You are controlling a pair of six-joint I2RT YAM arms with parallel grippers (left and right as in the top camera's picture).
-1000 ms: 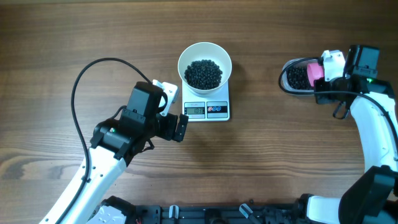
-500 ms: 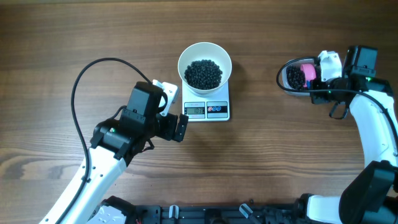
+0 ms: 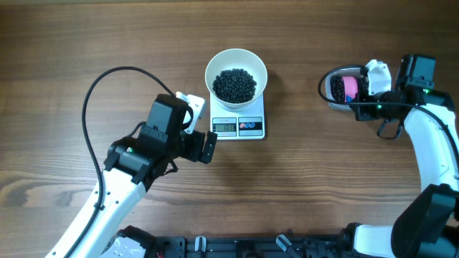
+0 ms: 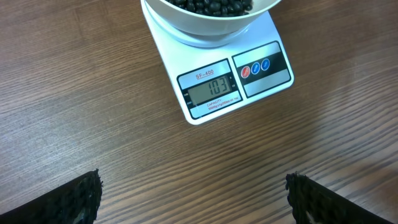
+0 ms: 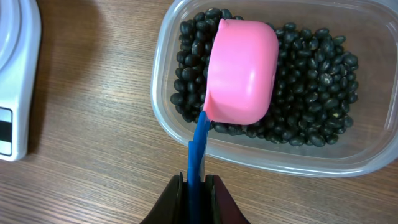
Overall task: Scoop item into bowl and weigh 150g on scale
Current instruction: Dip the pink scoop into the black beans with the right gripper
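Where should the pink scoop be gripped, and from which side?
Grip the pink scoop by its blue handle, coming from the handle's free end, outside the clear tub. The handle is a thin flat strip, easy to pinch; the cup is broad, rounded and down among the beans. The right gripper holds it so.

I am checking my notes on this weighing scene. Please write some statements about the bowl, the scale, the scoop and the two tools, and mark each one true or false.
1. The bowl stands on the scale. True.
2. The scale's display reads 150. False: it reads 103.
3. The right tool is shut on the blue handle of the pink scoop. True.
4. The pink scoop is over the bowl. False: it is over the beans in the clear tub.
5. The left tool is open and holds nothing. True.
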